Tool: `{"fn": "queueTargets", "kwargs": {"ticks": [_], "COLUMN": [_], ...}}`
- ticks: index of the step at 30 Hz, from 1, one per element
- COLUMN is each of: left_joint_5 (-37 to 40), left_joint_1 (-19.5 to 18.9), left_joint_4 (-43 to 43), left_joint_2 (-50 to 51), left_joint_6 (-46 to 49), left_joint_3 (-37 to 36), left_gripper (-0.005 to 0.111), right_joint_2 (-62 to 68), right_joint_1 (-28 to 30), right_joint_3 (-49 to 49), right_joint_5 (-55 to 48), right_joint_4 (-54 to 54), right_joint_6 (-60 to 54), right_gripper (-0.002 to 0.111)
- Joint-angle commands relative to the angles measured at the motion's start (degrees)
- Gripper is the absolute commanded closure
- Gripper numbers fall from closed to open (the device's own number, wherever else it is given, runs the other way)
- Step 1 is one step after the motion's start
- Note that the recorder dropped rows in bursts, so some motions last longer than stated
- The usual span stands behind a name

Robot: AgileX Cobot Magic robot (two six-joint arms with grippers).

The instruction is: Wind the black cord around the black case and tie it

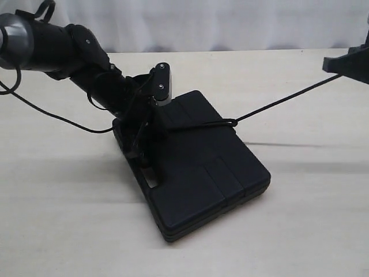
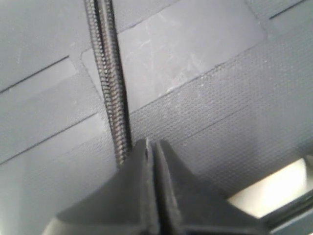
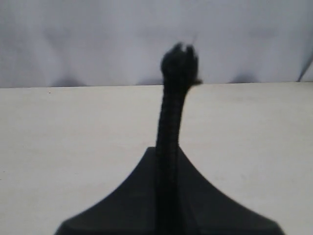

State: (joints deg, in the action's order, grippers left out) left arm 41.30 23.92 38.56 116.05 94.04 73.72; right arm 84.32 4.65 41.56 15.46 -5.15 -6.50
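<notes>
The black case (image 1: 202,173) lies flat in the middle of the table. The black cord (image 1: 282,101) crosses its lid to a small knot (image 1: 229,122), then runs taut up to my right gripper (image 1: 330,66) at the far right. In the right wrist view that gripper (image 3: 168,149) is shut on the cord, whose frayed tip (image 3: 180,61) sticks out beyond it. My left gripper (image 1: 141,147) is low over the case's left rear. Its jaws (image 2: 151,143) are shut just above the lid (image 2: 205,73). The cord (image 2: 110,73) runs beside them and slips behind one finger.
A thin glossy robot cable (image 1: 57,118) trails over the pale table (image 1: 311,202) to the left of the case. A white curtain (image 1: 230,23) closes the back. The left arm (image 1: 57,46) reaches in from the upper left.
</notes>
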Motion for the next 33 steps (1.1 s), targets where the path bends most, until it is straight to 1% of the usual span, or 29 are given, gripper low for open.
{"fn": "queueTargets", "kwargs": {"ticks": [1,4,5,7,8,9,10,11,13,14,15,18,19,23,24,28,29,30,33], "left_joint_5": [0.12,-0.45,-1.00,-1.36,-1.47,-1.45,-1.45,-1.74,-2.03,-2.16,-2.47,-2.58,-2.58,-1.81,-1.41,0.30,0.66,0.66,0.66], "left_joint_1": [-0.58,-0.58,-0.58,-0.58,-0.58,-0.58,-0.58,-0.58,-0.58,-0.58,-0.58,-0.58,-0.58,-0.58,-0.58,-0.58,-0.58,-0.58,-0.58], "left_joint_4": [-4.45,0.71,1.91,3.36,3.50,3.50,3.50,3.50,3.50,3.50,3.61,4.20,5.76,9.06,9.35,11.56,12.23,13.17,13.17], "left_joint_2": [1.36,1.36,1.36,1.36,1.36,1.36,1.36,1.36,1.36,1.36,1.36,1.36,1.01,-0.76,-1.26,-1.54,-1.54,-1.54,-1.54], "left_joint_6": [-1.41,-1.41,-1.18,-0.94,-0.94,-0.94,-0.94,-0.94,-0.94,-0.94,-0.94,-0.94,-0.94,-0.94,-0.94,1.75,2.23,2.23,2.23], "left_joint_3": [-0.94,-0.94,-0.94,-0.94,-0.94,-0.94,-0.94,-0.94,-0.94,-0.94,-0.94,-0.94,-0.94,-0.94,-0.94,-0.94,-0.94,-0.94,-0.94], "left_gripper": [0.107,0.106,0.105,0.100,0.096,0.090,0.087,0.083,0.079,0.076,0.075,0.074,0.074,0.074,0.074,0.074,0.074,0.074,0.074], "right_joint_2": [0.98,4.40,5.08,5.64,5.64,5.13,4.84,4.36,3.63,2.91,2.40,0.65,-0.92,-5.02,-5.92,-3.26,-0.19,2.58,9.42], "right_joint_1": [5.25,8.33,8.84,9.32,9.32,9.32,9.32,9.32,9.32,9.32,9.32,9.32,9.21,8.68,7.26,-2.33,-7.30,-10.03,-14.06], "right_joint_3": [-0.54,-0.54,-0.54,-0.54,-0.54,-0.29,0.22,0.67,1.07,1.16,1.16,1.16,1.16,2.13,2.40,2.14,2.14,2.14,2.14], "right_joint_5": [2.02,3.11,3.50,3.90,3.90,3.19,1.78,0.38,-1.72,-2.17,-2.92,-6.21,-7.94,-17.11,-21.35,-21.31,-19.88,-18.01,-13.90], "right_joint_4": [-2.14,-3.00,-3.70,-4.92,-4.92,-4.92,-4.92,-4.92,-4.92,-4.92,-4.92,-4.46,-3.86,3.34,7.06,7.59,7.59,7.59,7.59], "right_joint_6": [-0.05,0.41,0.56,1.64,2.43,3.33,3.34,3.34,3.14,2.95,2.95,2.71,2.71,2.71,1.87,-9.05,-13.21,-15.77,-21.30], "right_gripper": [0.104,0.104,0.103,0.095,0.089,0.077,0.066,0.057,0.043,0.035,0.033,0.034,0.034,0.034,0.034,0.039,0.039,0.039,0.039]}}
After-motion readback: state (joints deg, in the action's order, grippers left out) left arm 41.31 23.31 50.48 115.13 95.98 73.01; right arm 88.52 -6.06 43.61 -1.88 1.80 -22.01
